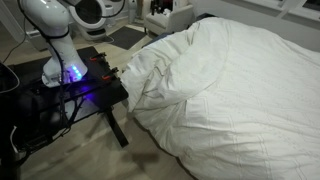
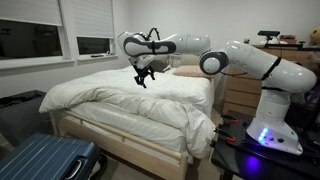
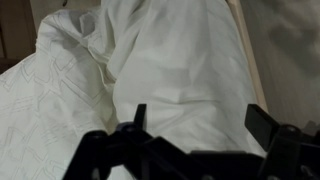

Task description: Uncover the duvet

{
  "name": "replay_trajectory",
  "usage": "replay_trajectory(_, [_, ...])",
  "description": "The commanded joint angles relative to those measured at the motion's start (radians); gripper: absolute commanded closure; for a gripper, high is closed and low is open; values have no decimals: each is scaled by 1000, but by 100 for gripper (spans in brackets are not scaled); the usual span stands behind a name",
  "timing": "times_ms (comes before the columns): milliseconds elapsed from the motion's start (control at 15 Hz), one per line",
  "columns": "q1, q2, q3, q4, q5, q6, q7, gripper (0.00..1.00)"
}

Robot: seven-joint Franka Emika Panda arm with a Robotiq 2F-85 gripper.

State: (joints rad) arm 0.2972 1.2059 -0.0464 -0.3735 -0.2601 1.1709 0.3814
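The duvet [image 2: 115,98] is a big puffy white cover that lies wrinkled over most of the bed; it also fills an exterior view [image 1: 235,85] and the wrist view [image 3: 170,60]. In an exterior view my white arm reaches out over the bed and my black gripper [image 2: 143,76] hangs just above the duvet's top, near the foot end. In the wrist view the gripper [image 3: 200,122] is open, with both fingers spread apart over a fold of the duvet and nothing between them. The gripper is out of view in the exterior view that shows my base.
My base stands on a black table [image 1: 95,90] beside the bed. A wooden bed frame [image 2: 125,148] shows under the duvet. A blue suitcase [image 2: 45,160] lies on the floor at the foot. A pillow [image 2: 190,72] and a wooden dresser [image 2: 238,92] are at the head end.
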Motion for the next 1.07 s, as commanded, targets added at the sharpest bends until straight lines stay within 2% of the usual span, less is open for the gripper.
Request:
replay_trajectory(0, [21, 63, -55, 32, 10, 60, 52, 0])
replay_trajectory(533, [18, 182, -112, 30, 6, 97, 205, 0])
replay_trajectory(1000, [-1, 272, -151, 29, 0, 64, 288, 0])
